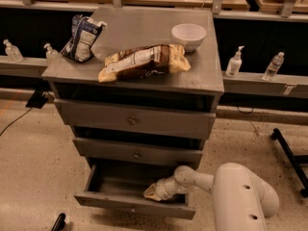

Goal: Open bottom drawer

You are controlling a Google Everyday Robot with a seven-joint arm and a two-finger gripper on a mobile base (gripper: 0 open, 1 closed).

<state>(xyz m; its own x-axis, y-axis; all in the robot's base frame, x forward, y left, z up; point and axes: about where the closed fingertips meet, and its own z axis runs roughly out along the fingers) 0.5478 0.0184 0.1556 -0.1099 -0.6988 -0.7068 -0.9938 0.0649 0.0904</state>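
The grey chest (144,30) has three drawers. The bottom drawer (130,203) is pulled out, with its inside showing. The middle drawer (137,153) and the top drawer (132,120) stand slightly out, each with a small round knob. My white arm (231,189) reaches in from the lower right. The gripper (153,191) is inside the open bottom drawer, a little right of its middle, just behind the drawer front.
On the chest top lie a tan snack bag (144,61), a blue-white bag (82,37) and a white bowl (188,35). Bottles (235,61) stand on a low shelf behind. A black stand leg (288,155) lies at the right on the floor.
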